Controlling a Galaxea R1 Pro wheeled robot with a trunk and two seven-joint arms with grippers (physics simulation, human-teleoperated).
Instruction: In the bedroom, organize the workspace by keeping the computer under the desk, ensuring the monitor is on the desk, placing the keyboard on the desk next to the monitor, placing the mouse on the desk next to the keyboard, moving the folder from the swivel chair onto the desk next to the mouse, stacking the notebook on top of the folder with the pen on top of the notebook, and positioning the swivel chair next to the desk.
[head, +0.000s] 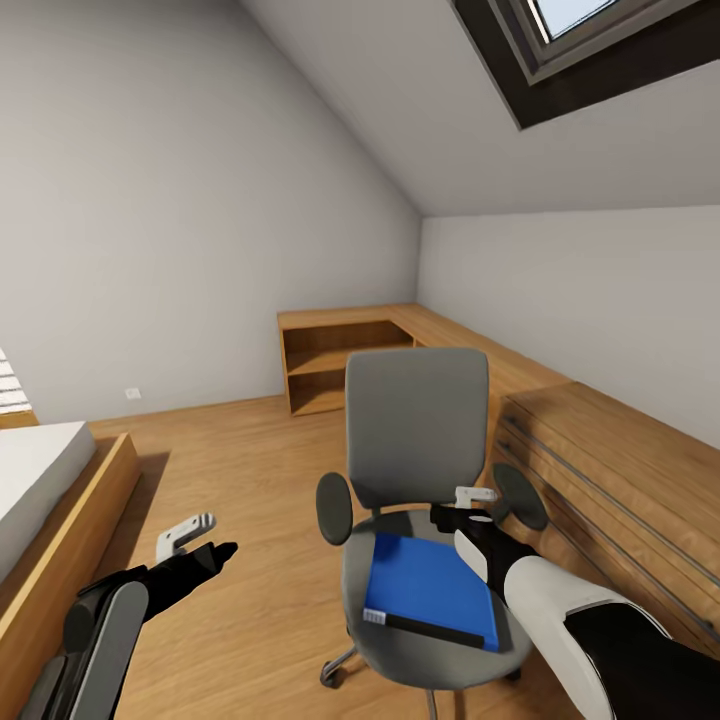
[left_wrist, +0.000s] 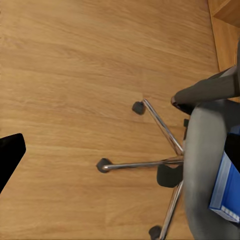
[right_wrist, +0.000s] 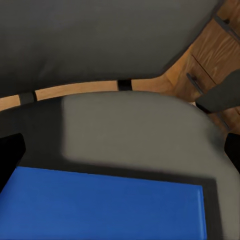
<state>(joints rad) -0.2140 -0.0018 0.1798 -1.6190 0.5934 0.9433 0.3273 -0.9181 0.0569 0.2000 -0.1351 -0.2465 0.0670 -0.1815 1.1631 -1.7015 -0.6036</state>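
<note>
Lying flat on the swivel chair at lower centre, the folder looks thin, stiff and light, best pinched at an overhanging edge; the right gripper hovers above it and the left gripper hangs at lower left, both with jaws apart.

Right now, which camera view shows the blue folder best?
The head view: the whole folder lies flat on the swivel chair seat, label and spine visible. The right wrist view shows its cover close up, cropped; the left wrist view shows one edge.
</note>
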